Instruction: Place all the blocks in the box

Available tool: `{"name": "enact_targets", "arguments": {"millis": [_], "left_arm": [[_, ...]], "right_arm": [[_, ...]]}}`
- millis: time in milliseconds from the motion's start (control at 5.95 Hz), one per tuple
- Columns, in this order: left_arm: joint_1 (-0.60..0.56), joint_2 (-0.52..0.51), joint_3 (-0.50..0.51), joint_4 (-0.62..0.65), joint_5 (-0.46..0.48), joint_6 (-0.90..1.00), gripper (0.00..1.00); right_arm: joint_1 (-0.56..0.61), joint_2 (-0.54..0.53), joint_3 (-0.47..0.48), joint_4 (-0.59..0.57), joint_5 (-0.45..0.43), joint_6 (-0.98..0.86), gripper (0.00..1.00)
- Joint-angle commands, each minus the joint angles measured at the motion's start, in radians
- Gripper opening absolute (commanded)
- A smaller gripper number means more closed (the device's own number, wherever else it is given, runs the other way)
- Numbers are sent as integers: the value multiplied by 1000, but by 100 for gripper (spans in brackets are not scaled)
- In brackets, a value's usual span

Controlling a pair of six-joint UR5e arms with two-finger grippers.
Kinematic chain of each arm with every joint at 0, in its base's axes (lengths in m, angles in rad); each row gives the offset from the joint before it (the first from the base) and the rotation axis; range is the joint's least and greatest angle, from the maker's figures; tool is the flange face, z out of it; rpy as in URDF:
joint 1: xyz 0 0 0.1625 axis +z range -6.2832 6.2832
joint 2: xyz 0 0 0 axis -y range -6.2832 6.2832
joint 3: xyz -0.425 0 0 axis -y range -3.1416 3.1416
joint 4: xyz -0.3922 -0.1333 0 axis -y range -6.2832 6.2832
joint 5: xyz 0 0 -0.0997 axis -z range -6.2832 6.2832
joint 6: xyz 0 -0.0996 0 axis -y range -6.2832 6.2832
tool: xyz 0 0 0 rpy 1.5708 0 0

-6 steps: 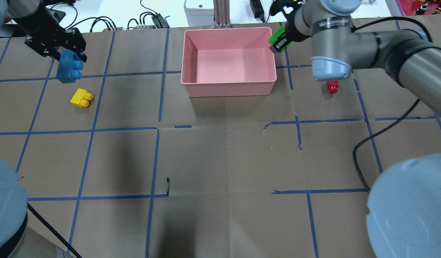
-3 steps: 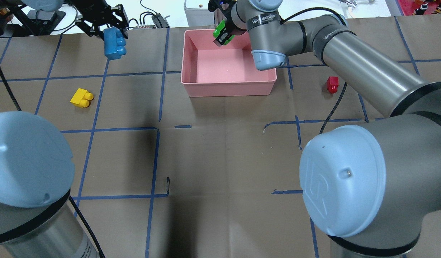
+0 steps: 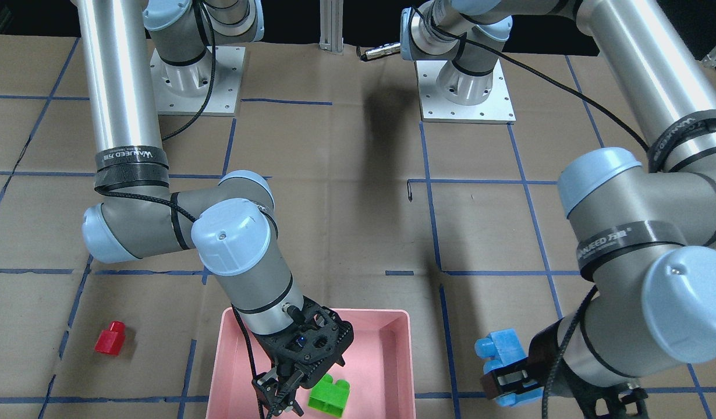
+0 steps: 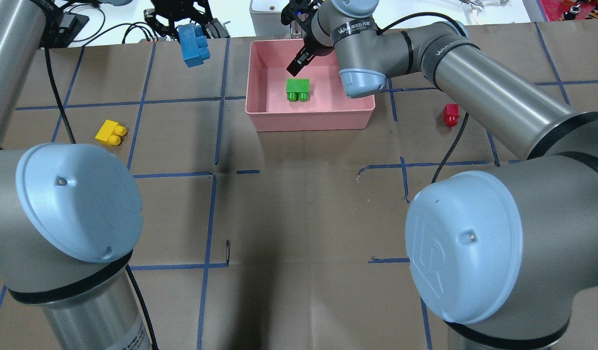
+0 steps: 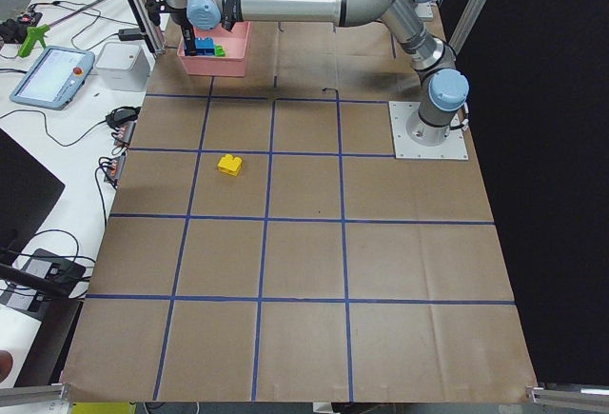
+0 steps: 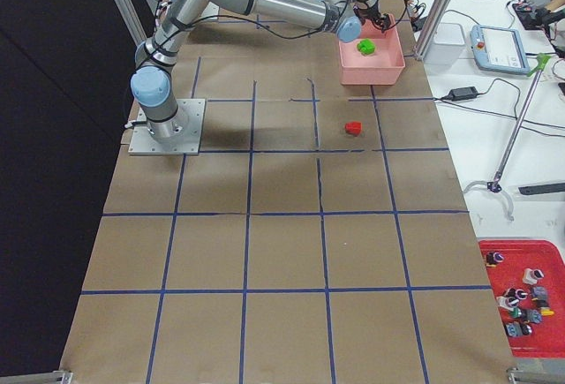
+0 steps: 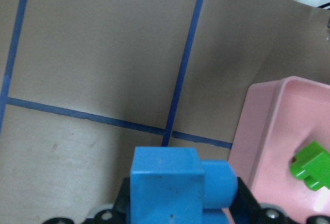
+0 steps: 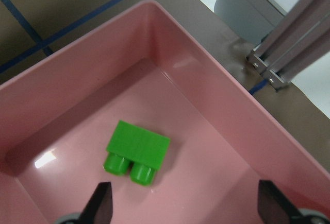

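Note:
The green block [image 4: 297,90] lies loose on the floor of the pink box [image 4: 308,121], also in the right wrist view [image 8: 137,152] and front view [image 3: 329,396]. My right gripper [image 4: 301,56] hangs open and empty above it, over the rim of the box. My left gripper [image 4: 184,26] is shut on the light blue block [image 4: 193,44] and holds it in the air left of the box; the block also shows in the left wrist view [image 7: 175,188]. The yellow block [image 4: 110,132] lies on the table at the left. The red block [image 4: 450,114] lies right of the box.
A white device [image 4: 267,12] and an aluminium post [image 4: 299,19] stand just behind the box. Cables lie along the far table edge [image 4: 133,31]. Blue tape lines grid the brown table.
My right gripper has opened and the green block has dropped into the box. My left gripper has carried the blue block to the right, nearer the box.

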Motion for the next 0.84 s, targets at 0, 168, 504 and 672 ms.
{"name": "enact_targets", "arguments": {"millis": [0, 168, 504, 672], "left_arm": [[-114, -11, 6, 23, 8, -177, 31], [-171, -51, 2, 67, 20, -237, 31], [-204, -143, -4, 196, 70, -231, 51], [-202, -142, -10, 214, 70, -164, 89]], "right_arm": [[-140, -209, 120, 275, -43, 6, 100], [-267, -341, 277, 292, -43, 17, 100], [-525, -404, 592, 29, -35, 40, 100], [-528, -346, 611, -49, -40, 101, 100]]}}
